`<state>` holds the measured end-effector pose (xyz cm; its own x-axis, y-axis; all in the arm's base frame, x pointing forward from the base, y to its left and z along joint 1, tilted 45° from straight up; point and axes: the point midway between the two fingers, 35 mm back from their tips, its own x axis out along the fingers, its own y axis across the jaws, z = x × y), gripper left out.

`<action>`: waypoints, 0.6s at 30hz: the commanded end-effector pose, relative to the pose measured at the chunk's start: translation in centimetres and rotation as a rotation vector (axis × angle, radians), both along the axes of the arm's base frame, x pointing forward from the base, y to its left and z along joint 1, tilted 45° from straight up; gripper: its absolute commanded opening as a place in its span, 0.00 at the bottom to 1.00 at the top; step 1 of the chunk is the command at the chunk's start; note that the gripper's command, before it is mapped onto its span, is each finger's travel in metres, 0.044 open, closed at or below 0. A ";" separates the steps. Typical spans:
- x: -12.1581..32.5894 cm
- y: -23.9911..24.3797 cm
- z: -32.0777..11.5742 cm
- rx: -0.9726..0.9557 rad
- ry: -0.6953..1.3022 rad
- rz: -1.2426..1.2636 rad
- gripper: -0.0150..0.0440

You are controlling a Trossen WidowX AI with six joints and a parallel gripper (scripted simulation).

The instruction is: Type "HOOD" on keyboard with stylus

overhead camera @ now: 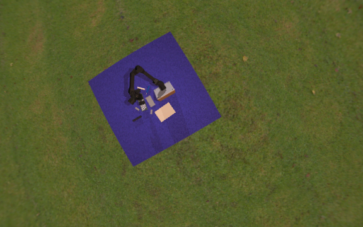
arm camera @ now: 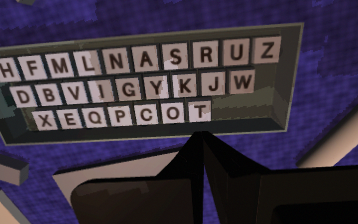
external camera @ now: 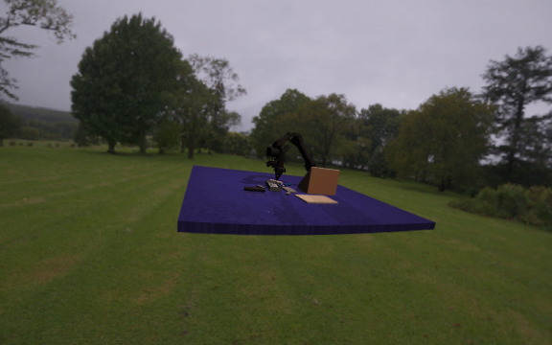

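The keyboard (overhead camera: 143,108) (external camera: 273,187) (arm camera: 245,107) is a grey tray with three rows of white letter keys. In the wrist view the H key (arm camera: 6,70) is at the top left, the D key (arm camera: 23,97) below it, and the O key (arm camera: 173,113) in the bottom row beside T. My gripper (arm camera: 201,137) (external camera: 277,178) is shut, with the fingertips together and no stylus visible between them. The tips appear at the keyboard's edge below T; their height is hard to tell. A thin blue stick (overhead camera: 148,89), possibly the stylus, lies on the mat beside the arm.
A grey flat block (overhead camera: 150,101) lies beside the keyboard. A pale bar (overhead camera: 141,88) (arm camera: 345,130) lies near it. A black bar (overhead camera: 137,118) (external camera: 254,189), a beige board (overhead camera: 165,112) (external camera: 316,198) and the brown-sided box (overhead camera: 166,95) (external camera: 324,181) under the arm base are farther out.
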<state>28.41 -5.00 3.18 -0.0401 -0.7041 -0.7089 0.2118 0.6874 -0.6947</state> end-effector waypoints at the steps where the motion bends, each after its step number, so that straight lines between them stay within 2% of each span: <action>1: -0.4 0.3 -0.4 0.001 -0.006 -0.006 0.25; 9: -0.3 0.5 -0.5 0.002 -0.005 -0.005 0.25; 15: 1.3 5.4 -5.4 0.008 -0.004 -0.001 0.25; 18: 1.4 5.9 -6.0 0.005 -0.008 -0.006 0.25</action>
